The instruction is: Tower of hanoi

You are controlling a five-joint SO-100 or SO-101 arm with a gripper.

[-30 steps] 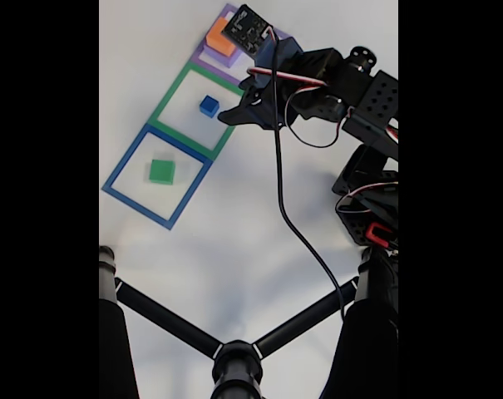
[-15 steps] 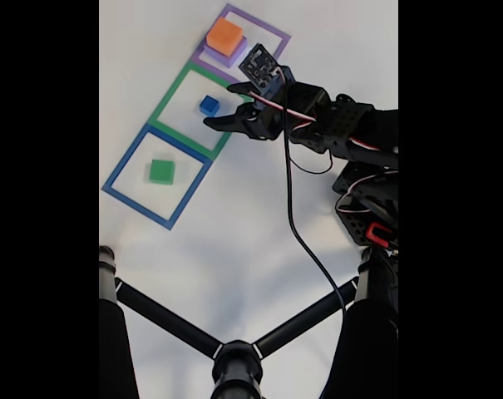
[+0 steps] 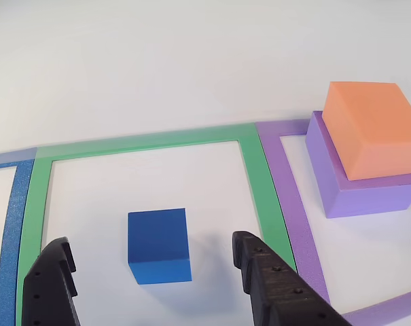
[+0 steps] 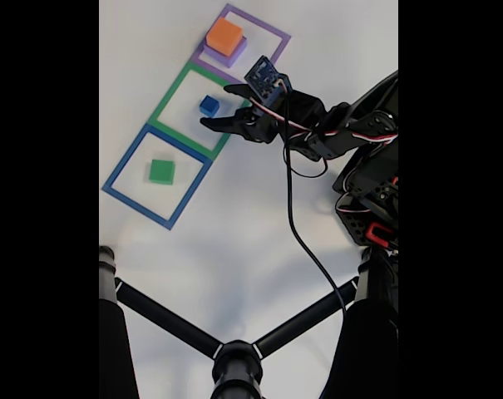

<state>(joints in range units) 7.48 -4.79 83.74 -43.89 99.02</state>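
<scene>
Black and spread wide, the pincer [image 3: 151,261] holds nothing; in the other view its two fingers rise from the near edge, one on the left [image 3: 52,285] and one on the right [image 3: 276,285], with the blue cube [image 3: 159,243] between them and touching neither. In the fixed view the pincer [image 4: 219,106] reaches from the right toward the same cube [image 4: 209,105], one fingertip on each side of it. That cube sits on the white worktop [image 3: 157,68] inside the green square frame [image 3: 259,183], near its near edge in the other view.

To the right in the other view lies the purple frame [image 3: 290,217], and inside it the flat purple block [image 3: 368,193] carries the orange block [image 3: 371,129] stacked on top. To the left, a strip of the blue frame [image 3: 8,231] adjoins the green one. In the fixed view the green block [image 4: 161,171] lies alone inside the blue frame [image 4: 122,170], well apart from the pincer. A black cable [image 4: 293,216] trails from the arm [image 4: 351,133] across the worktop, and black stand legs [image 4: 168,320] fork at the bottom.
</scene>
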